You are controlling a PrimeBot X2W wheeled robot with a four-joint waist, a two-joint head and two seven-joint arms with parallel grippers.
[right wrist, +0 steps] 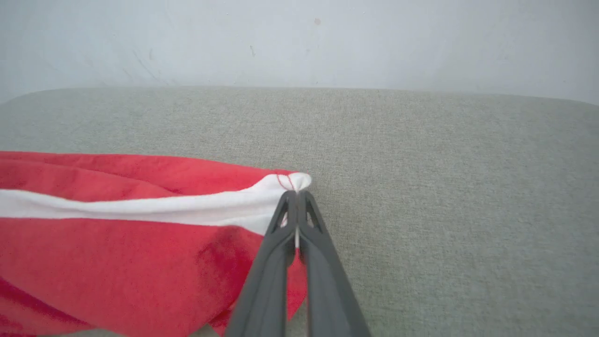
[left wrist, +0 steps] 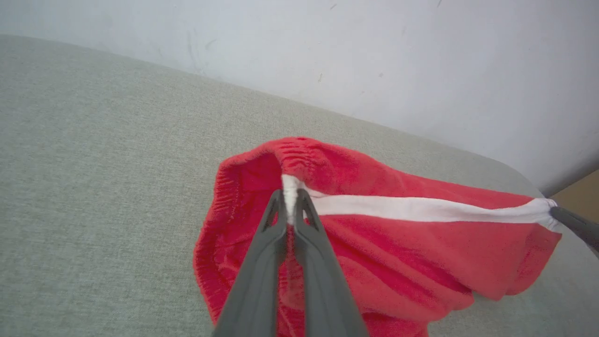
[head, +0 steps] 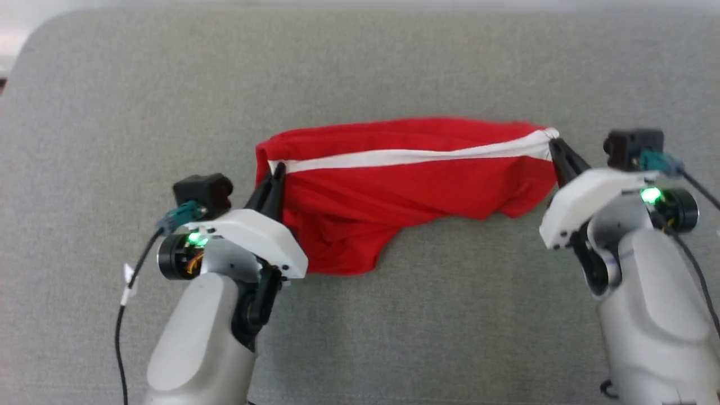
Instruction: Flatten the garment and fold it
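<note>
Red soft garment (head: 405, 191), across the middle of a grey woven surface (head: 394, 62), drawn out into a long band from left to right. Held at both ends of its white stripe (head: 416, 157): left gripper (head: 277, 171) clenched on the left end, right gripper (head: 554, 147) clenched on the right end. White cloth nipped between the dark fingers (left wrist: 306, 220) in each wrist view. Partly covered at the lower left corner, in the head view, by the white housing (head: 259, 236) of the left arm. All around, plain grey weave; beyond its far edge, a pale wall (left wrist: 374, 47). Taut and almost straight along the stripe, rising a little toward the right. Above the stripe, folded over into a soft ridge. Below it, slack and wrinkled, sagging lowest near the left gripper, lower folds on the surface. At the left end, a gathered elastic edge (left wrist: 224, 196), curved open like a mouth.
</note>
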